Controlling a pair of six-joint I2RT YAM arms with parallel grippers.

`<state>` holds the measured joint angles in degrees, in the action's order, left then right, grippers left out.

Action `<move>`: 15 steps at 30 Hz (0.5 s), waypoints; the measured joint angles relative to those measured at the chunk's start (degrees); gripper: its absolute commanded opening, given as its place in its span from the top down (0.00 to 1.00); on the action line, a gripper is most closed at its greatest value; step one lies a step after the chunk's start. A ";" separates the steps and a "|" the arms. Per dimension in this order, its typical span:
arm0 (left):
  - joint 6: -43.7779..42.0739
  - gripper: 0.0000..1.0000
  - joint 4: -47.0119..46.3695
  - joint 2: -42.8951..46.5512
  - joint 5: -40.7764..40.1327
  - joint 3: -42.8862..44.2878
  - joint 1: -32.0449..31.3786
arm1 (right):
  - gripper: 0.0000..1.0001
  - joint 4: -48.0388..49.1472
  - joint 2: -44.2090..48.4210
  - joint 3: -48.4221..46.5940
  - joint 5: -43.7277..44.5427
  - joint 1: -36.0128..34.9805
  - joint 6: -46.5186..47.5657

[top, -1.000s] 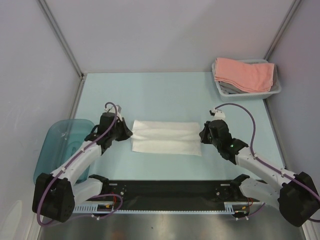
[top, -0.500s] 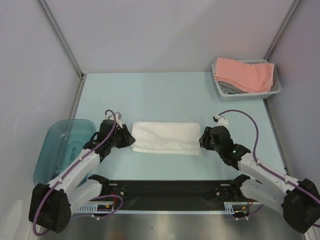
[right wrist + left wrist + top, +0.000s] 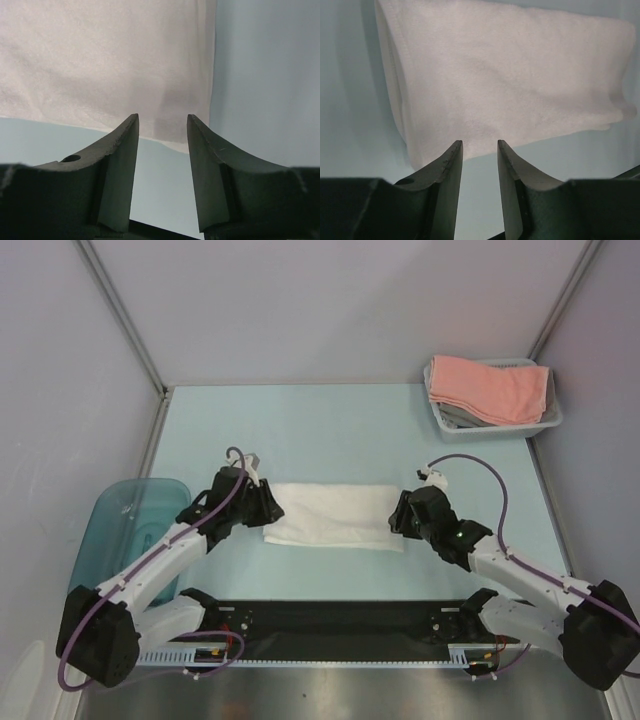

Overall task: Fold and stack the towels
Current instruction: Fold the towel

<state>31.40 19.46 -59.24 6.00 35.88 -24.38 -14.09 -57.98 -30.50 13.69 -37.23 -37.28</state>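
Observation:
A white towel (image 3: 335,515) lies folded into a long strip on the light blue table, between my two grippers. My left gripper (image 3: 268,508) hovers at its left end, open, with only table showing between the fingers; the wrist view has the towel (image 3: 505,80) just beyond the gripper (image 3: 479,142). At the right end my right gripper (image 3: 398,516) is open too and empty, its fingertips at the near edge of the towel (image 3: 110,60) in the right wrist view (image 3: 162,117). A salmon-pink towel (image 3: 490,387) lies folded on a grey towel (image 3: 455,418) in the basket.
The white mesh basket (image 3: 548,425) stands at the back right corner. A teal plastic tub (image 3: 130,540) sits at the left edge beside the left arm. Grey walls close the table in on three sides.
Both grippers opened and let go of the white towel, which now lies as a narrower folded strip. Both then shifted slightly.

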 measured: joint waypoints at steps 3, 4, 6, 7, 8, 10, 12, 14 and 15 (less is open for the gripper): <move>1.14 0.69 -1.77 -3.74 -0.17 0.00 -0.96 | 0.60 0.66 -2.21 -0.04 -0.83 -0.85 -0.81; 1.46 0.71 -1.86 -5.03 -0.50 0.00 -1.27 | 0.62 0.72 -3.10 -0.07 -1.01 -1.25 -1.31; 2.36 0.73 -1.75 -6.67 -1.88 -0.37 -1.99 | 0.62 0.68 -4.26 0.07 -0.96 -1.97 -2.16; 2.97 0.74 -1.75 -6.84 -2.49 -1.03 -2.25 | 0.62 0.76 -4.37 0.46 -0.96 -2.32 -2.80; 3.52 0.77 -1.66 -6.75 -3.17 -1.88 -2.45 | 0.62 0.87 -4.13 1.11 -0.96 -2.54 -3.32; 4.76 0.82 -1.55 -6.75 -4.72 -3.52 -2.60 | 0.62 1.14 -2.86 3.48 -1.09 -2.93 -4.42; 5.90 0.85 -1.25 -6.75 -5.97 -5.20 -2.60 | 0.63 0.83 -1.53 5.49 -1.09 -2.93 -5.22; 6.86 0.85 -0.81 -6.75 -6.86 -6.45 -2.62 | 0.62 0.33 -0.46 7.02 -1.09 -2.93 -6.01; 7.43 0.86 -0.85 -6.75 -7.19 -6.97 -2.62 | 0.62 0.07 -0.11 7.52 -1.09 -2.93 -6.32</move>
<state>38.83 18.61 -66.00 -1.19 28.91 -27.00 -14.02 -58.08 -22.98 12.60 -40.16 -43.59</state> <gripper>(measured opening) 0.149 0.377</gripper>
